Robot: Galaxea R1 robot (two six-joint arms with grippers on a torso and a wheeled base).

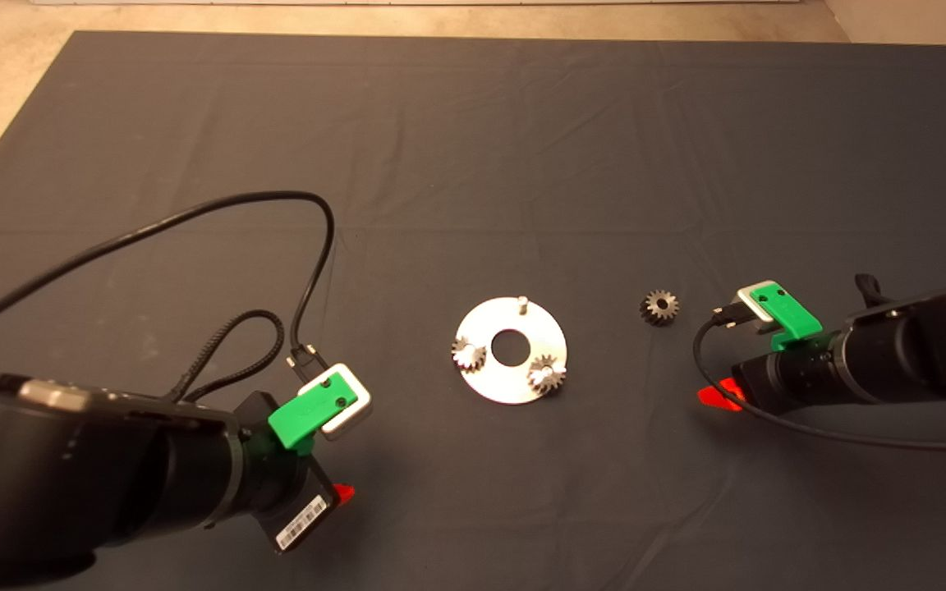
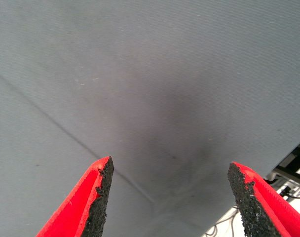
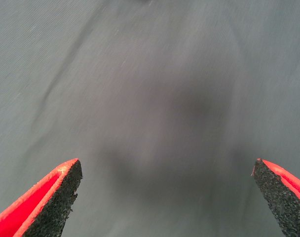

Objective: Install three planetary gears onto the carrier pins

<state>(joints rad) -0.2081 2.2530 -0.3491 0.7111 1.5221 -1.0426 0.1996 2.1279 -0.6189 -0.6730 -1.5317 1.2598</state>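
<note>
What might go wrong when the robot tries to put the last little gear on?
The loose gear is small and lies flat on the mat, so the open right pincer might nudge it away. The free pin is thin; a tilted gear may miss it. A bump might shift the silver disc.

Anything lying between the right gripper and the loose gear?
Nothing on the mat: in the head view, only the right arm's own cable loops between the right gripper from the loose gear.

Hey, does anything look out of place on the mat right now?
One planetary gear lies loose on the dark mat, right of the silver disc, whose far carrier pin stands bare. The other two gears sit on pins. Nothing looks damaged or spilled.
</note>
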